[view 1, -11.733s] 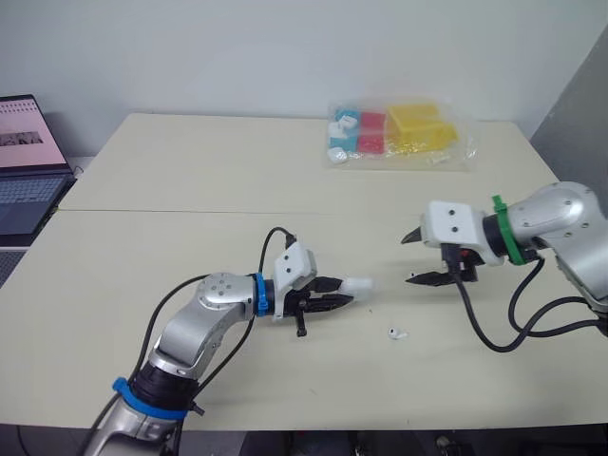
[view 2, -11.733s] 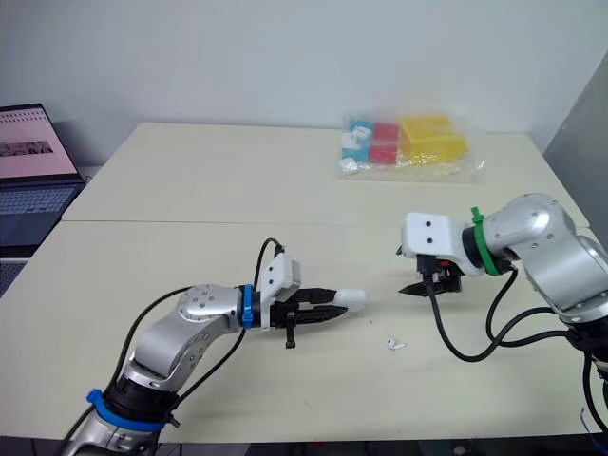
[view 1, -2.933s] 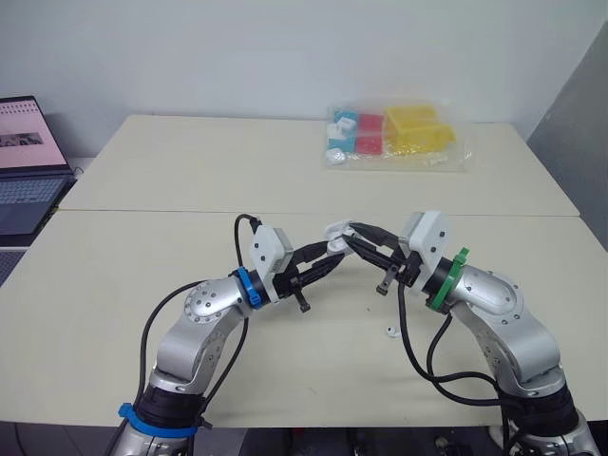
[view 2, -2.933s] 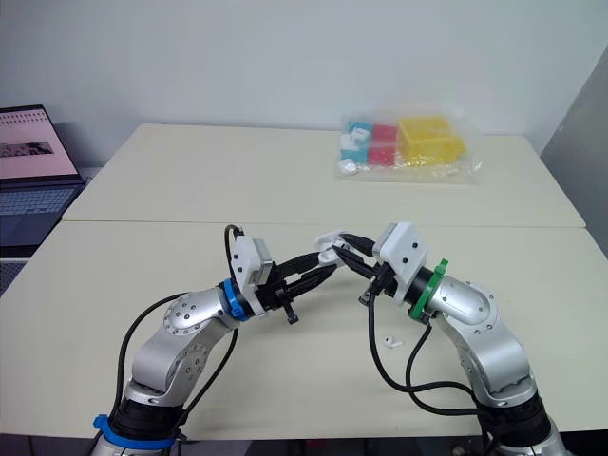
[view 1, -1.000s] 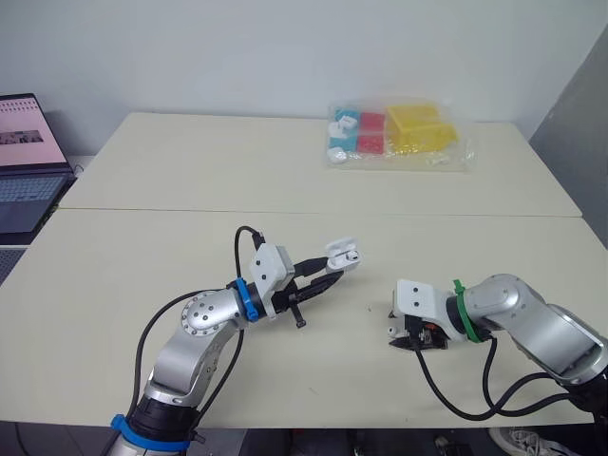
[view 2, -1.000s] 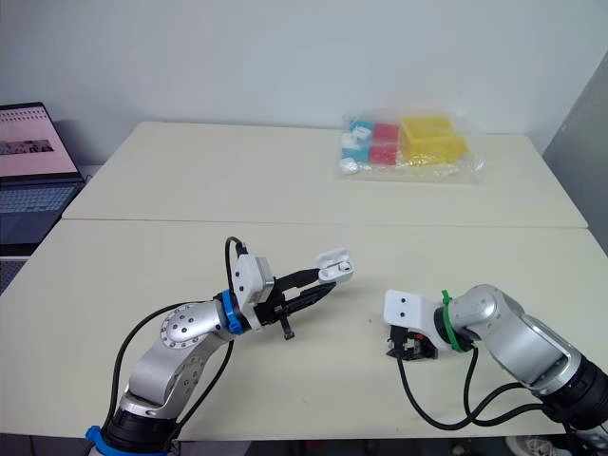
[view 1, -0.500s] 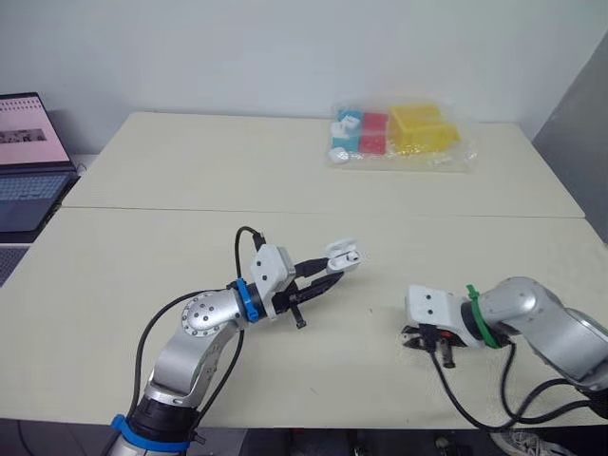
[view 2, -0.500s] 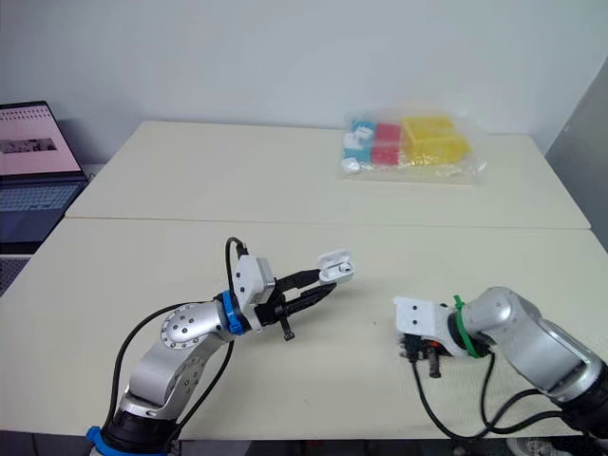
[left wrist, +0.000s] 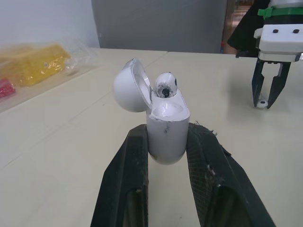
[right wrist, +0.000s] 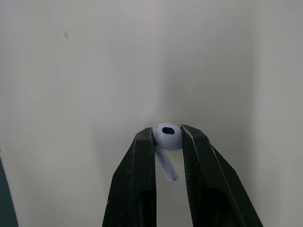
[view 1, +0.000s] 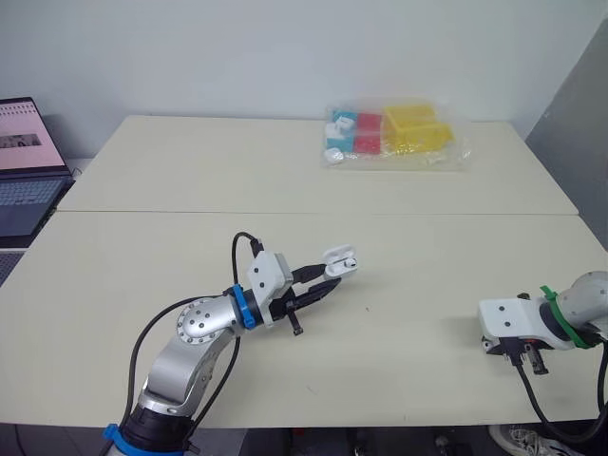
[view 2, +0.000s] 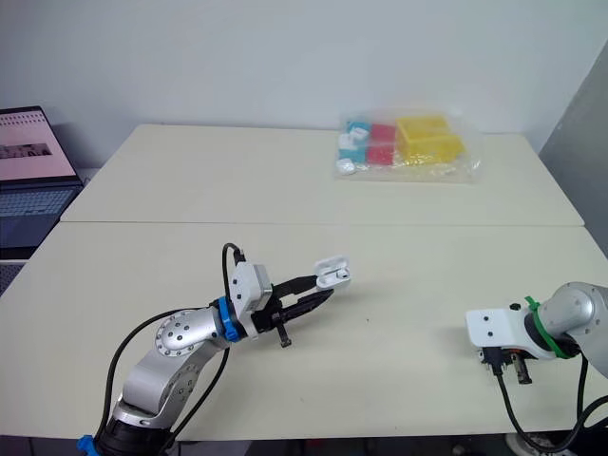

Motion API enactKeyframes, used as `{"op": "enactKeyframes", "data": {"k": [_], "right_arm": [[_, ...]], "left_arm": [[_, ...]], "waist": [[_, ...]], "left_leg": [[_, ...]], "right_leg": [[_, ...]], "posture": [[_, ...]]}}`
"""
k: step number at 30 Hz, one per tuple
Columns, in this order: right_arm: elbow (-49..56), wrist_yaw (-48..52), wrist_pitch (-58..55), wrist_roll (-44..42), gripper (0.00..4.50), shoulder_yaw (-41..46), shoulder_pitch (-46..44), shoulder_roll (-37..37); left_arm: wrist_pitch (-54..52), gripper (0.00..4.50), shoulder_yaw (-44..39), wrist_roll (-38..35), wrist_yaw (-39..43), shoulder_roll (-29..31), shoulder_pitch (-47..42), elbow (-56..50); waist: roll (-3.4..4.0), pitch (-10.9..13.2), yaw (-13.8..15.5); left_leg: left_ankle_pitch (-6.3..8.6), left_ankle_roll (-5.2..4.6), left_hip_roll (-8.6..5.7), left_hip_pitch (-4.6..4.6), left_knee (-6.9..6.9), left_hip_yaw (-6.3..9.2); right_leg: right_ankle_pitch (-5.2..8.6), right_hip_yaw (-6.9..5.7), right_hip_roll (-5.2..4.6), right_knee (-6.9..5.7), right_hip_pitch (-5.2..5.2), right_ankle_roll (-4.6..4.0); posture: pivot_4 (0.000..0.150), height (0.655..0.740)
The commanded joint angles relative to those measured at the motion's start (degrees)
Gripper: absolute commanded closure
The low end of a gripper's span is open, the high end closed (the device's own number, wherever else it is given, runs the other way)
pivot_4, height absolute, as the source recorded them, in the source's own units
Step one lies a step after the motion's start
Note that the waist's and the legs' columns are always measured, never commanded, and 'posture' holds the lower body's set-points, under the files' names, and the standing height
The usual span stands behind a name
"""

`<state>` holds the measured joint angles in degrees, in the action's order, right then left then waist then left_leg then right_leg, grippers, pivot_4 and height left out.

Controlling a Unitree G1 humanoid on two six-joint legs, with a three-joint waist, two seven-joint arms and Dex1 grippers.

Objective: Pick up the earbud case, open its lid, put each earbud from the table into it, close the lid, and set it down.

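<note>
Earbud case (left wrist: 166, 113), lid (left wrist: 127, 86) open with one earbud (left wrist: 164, 86) seated, is sitting pinched in my left gripper (left wrist: 168, 144). Right gripper (right wrist: 167, 142), well right of the case, is squeezing the second earbud (right wrist: 166, 134) by its head; I'm expecting it could pivot and jam going in.

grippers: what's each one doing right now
Left gripper: closed on the earbud case, its lid open.
Right gripper: closed on an earbud.

Office-like room: laptop (view 1: 26, 161), pale tables (view 1: 190, 171)
</note>
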<state>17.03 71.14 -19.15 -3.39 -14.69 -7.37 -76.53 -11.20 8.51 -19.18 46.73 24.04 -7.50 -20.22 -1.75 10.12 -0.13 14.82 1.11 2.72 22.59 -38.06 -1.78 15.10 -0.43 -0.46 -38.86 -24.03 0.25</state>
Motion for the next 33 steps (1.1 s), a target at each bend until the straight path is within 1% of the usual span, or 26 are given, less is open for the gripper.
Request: {"op": "enactKeyframes", "data": {"k": [1,3,4,7,10,13,16,19,20,23,25,26,29,33], "right_arm": [[1.0,0.8,-0.2,1.1,4.10,1.5,0.8,-0.3],[0.9,0.2,-0.5,1.2,3.34,1.9,1.2,0.2],[0.4,-1.0,0.0,2.0,3.08,2.0,1.2,0.7],[-0.2,-2.2,0.7,3.0,2.05,2.9,1.5,1.4],[0.3,-1.6,0.3,2.1,2.00,4.7,2.3,1.7],[2.7,-0.4,-1.4,-0.8,2.00,9.8,4.9,0.0],[7.1,0.6,-5.9,-3.5,2.00,16.2,9.1,-1.2],[12.2,-1.3,-14.4,-1.8,2.00,19.3,12.9,-2.9],[13.6,-2.5,-17.5,-0.6,2.00,19.3,13.3,-3.5],[17.8,-3.1,-24.2,-2.3,2.00,19.7,13.1,-3.9],[19.8,-3.4,-25.9,-2.8,2.00,19.2,13.0,-3.8],[20.4,-3.7,-26.2,-2.7,2.00,18.8,12.9,-3.8],[18.8,-6.0,-20.3,2.2,2.00,14.2,11.7,-4.1],[17.0,-4.3,-18.8,2.9,2.00,8.0,5.1,-2.0]], "left_arm": [[-0.4,3.73,-0.8,-1.1,-0.5,0.5,0.5,-3.2],[-0.7,3.73,-0.8,-1.3,-0.6,0.6,0.7,-3.4],[-0.9,3.73,-0.8,-1.3,-0.6,0.7,0.8,-3.6],[-1.3,3.73,-0.8,-1.4,-0.6,0.8,1.0,-3.9],[-1.6,3.73,-0.8,-1.5,-0.6,0.9,1.2,-4.2],[-1.8,3.73,-0.8,-1.7,-0.7,0.9,1.3,-4.2],[-1.8,3.73,-0.9,-1.7,-0.7,0.9,1.3,-3.9],[-1.6,3.73,-0.9,-1.8,-1.0,0.8,1.5,-3.8],[-1.6,3.73,-0.8,-1.8,-1.1,0.8,1.6,-3.8],[-1.5,3.73,-0.6,-1.8,-1.3,0.7,1.8,-3.9],[-1.5,3.73,-0.4,-1.7,-1.4,0.6,1.9,-4.0],[-1.5,3.73,-0.3,-1.7,-1.5,0.5,2.0,-4.0],[-1.3,3.73,0.0,-1.6,-1.3,0.4,2.2,-3.8],[-1.4,3.73,0.2,-1.6,-1.3,0.1,2.1,-3.8]], "waist": [[0.00,0.0,0.0],[0.00,0.0,0.0],[-0.01,0.0,0.0],[-0.01,0.0,0.0],[-0.01,0.0,0.0],[0.00,0.0,0.1],[0.01,0.0,0.1],[0.01,0.0,0.1],[0.00,0.0,0.1],[0.00,0.0,0.1],[0.00,0.0,0.1],[0.00,0.0,0.1],[0.00,0.0,0.1],[0.00,0.0,-0.1]], "left_leg": [[0.00,0.00,0.00,0.00,0.00,-0.01],[0.00,0.00,0.00,0.01,0.00,-0.01],[0.00,0.00,0.00,0.01,0.00,-0.01],[0.00,0.00,0.00,-0.01,-0.01,-0.02],[0.00,0.00,-0.01,-0.05,-0.04,0.00],[0.00,0.00,-0.01,-0.11,-0.03,0.00],[0.00,0.00,0.00,-0.10,-0.01,0.00],[0.00,0.01,0.01,-0.10,0.00,0.03],[0.00,0.01,0.01,-0.11,0.00,0.04],[0.00,0.01,0.00,-0.14,-0.02,0.01],[0.00,0.01,-0.01,-0.17,-0.02,0.03],[0.00,0.01,-0.01,-0.17,-0.02,0.04],[0.00,0.01,-0.01,-0.18,-0.02,0.02],[0.00,0.01,-0.01,-0.19,-0.01,-0.04]], "right_leg": [[0.00,0.00,-0.01,0.00,0.00,0.00],[0.00,0.00,-0.01,0.03,0.00,0.00],[0.00,0.01,-0.02,0.03,0.01,0.00],[0.00,0.01,-0.02,0.03,0.03,0.01],[-0.01,0.00,-0.03,0.01,0.08,0.02],[-0.01,0.00,-0.03,0.01,0.13,0.02],[0.00,0.01,-0.02,0.02,0.13,0.01],[0.00,-0.02,-0.02,0.02,0.14,0.00],[0.00,-0.03,-0.02,0.02,0.14,0.01],[0.00,-0.01,-0.04,0.02,0.17,0.01],[0.00,-0.02,-0.04,0.01,0.20,0.01],[0.00,-0.04,-0.04,0.02,0.22,0.01],[0.00,-0.03,-0.03,0.04,0.22,0.01],[0.01,-0.03,-0.04,0.08,0.20,0.02]], "posture": [[0.150,0.7400],[0.150,0.7400],[0.150,0.7400],[0.150,0.7400],[0.150,0.7400],[0.150,0.7400],[0.150,0.7400],[0.150,0.7400],[0.150,0.7400],[0.150,0.7400],[0.150,0.7400],[0.150,0.7400],[0.150,0.7400],[0.150,0.7400]]}}
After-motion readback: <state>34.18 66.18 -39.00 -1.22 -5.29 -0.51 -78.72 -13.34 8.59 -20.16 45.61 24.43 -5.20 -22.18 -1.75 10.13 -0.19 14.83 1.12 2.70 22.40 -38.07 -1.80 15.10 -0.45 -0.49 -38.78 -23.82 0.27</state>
